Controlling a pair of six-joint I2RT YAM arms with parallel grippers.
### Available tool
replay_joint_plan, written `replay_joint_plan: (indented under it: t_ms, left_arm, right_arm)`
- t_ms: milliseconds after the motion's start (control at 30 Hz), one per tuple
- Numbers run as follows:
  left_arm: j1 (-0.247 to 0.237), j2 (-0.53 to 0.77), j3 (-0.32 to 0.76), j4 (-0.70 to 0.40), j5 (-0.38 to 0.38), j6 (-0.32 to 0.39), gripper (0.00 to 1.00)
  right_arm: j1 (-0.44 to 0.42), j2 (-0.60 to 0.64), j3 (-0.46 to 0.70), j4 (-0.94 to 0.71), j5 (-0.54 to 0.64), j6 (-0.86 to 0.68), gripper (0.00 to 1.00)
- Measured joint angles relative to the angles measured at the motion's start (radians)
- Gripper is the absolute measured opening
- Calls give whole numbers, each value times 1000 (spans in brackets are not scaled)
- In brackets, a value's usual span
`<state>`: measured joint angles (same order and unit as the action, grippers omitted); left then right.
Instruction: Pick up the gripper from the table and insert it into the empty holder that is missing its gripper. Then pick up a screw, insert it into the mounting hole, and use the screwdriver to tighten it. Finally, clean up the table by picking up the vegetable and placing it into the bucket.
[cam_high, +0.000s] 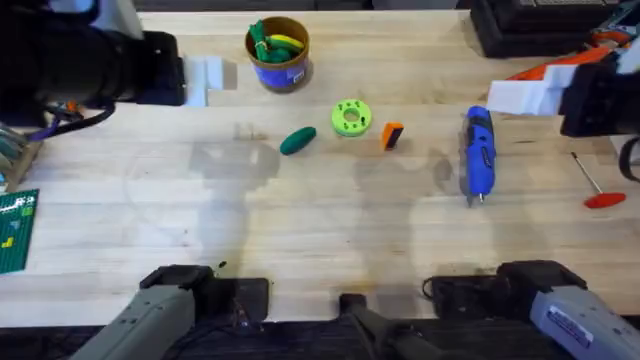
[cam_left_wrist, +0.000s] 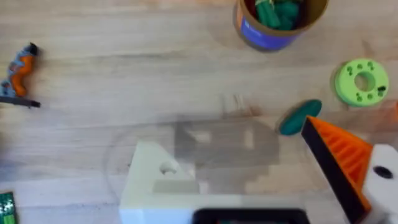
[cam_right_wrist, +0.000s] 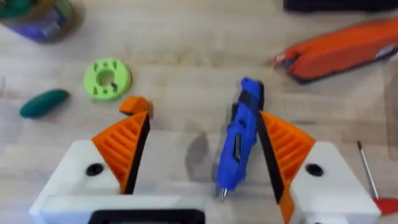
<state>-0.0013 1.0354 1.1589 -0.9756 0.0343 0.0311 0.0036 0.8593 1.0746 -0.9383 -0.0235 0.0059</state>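
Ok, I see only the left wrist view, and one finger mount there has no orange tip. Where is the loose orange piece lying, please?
Observer: The gripper fingertip lies on the table, just right of the lime-green disc in the overhead view.
Operator: And the screwdriver, where is it?
Observer: The screwdriver lies farther right on the table, and its bit points toward the arm bases.
Operator: Is the right arm holding anything?
Observer: No. The right gripper is open, and its wrist view shows the screwdriver on the table below it, not gripped.
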Motion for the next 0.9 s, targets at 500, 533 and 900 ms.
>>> replay_joint_plan:
  t_ms: [500, 533, 900]
  left_arm:
    - [0, 212, 9, -31, 28, 0, 985]
    - [0, 222, 9, -31, 28, 0, 985]
    - [-15, 276, 9, -31, 29, 41, 985]
  right_arm:
    - [0, 262, 56, -109, 0, -37, 989]
    - [0, 269, 56, -109, 0, -37, 989]
    - [0, 303, 56, -106, 0, -37, 989]
